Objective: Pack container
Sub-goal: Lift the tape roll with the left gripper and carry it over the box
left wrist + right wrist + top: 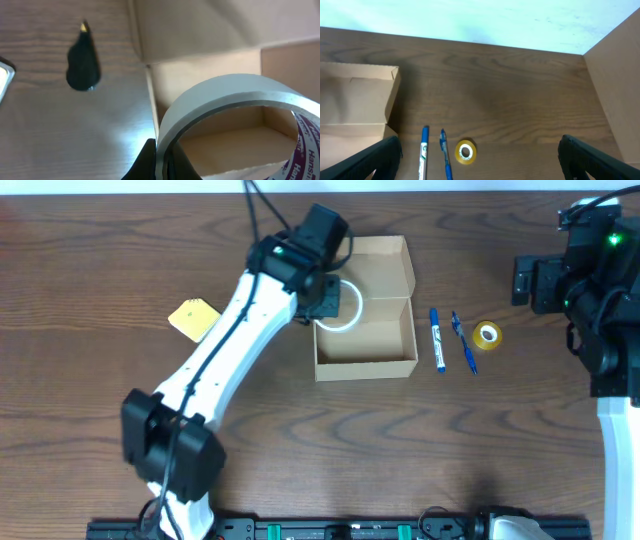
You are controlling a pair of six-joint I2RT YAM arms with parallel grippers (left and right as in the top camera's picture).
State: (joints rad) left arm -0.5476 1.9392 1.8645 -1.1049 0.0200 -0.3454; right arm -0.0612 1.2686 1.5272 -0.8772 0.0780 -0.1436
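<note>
R pincer (pixel 480 167) spread wide; container (pixel 355 100) left, marker (pixel 424 152), pen (pixel 444 152), yellow tape (pixel 465 152) nr it.

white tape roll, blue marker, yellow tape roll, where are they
white tape roll (pixel 215 95) left wrist view, outer band
blue marker (pixel 437 340) overhead view, mid barrel
yellow tape roll (pixel 479 338) overhead view, left rim

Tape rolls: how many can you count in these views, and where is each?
2. A white tape roll held in the left gripper above the open cardboard box; a yellow tape roll lies on the table, right of the blue pen. The left arm may hide others.
</note>
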